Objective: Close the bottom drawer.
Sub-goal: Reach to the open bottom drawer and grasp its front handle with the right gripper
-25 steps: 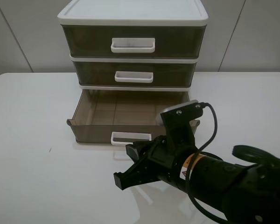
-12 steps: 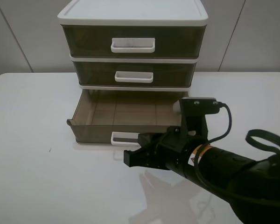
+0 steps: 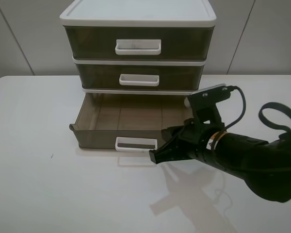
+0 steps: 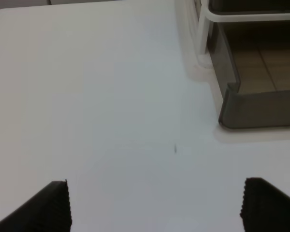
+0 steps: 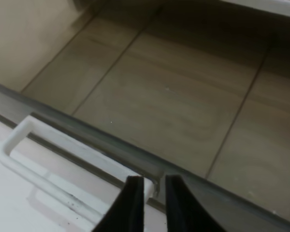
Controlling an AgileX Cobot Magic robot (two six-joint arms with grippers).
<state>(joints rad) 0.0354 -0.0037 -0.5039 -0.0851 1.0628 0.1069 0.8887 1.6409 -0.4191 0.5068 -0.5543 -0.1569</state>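
The bottom drawer (image 3: 94,138) stands pulled far out of the white-framed three-drawer unit (image 3: 136,17), empty inside, with its front over the worktop (image 3: 34,184). Its white loop handle (image 3: 136,144) sits in the middle of the front panel. The right gripper (image 3: 157,156) is just at the right end of this handle, its fingers (image 5: 133,203) drawn almost together and, as far as I see, grasping nothing; whether it touches the panel I cannot tell. I think the push should land near the handle, level and straight toward the unit, slowly, so the drawer does not skew or shove the unit backward. The left gripper (image 4: 157,208) hangs spread wide high over the worktop, away from the drawer, holding nothing.
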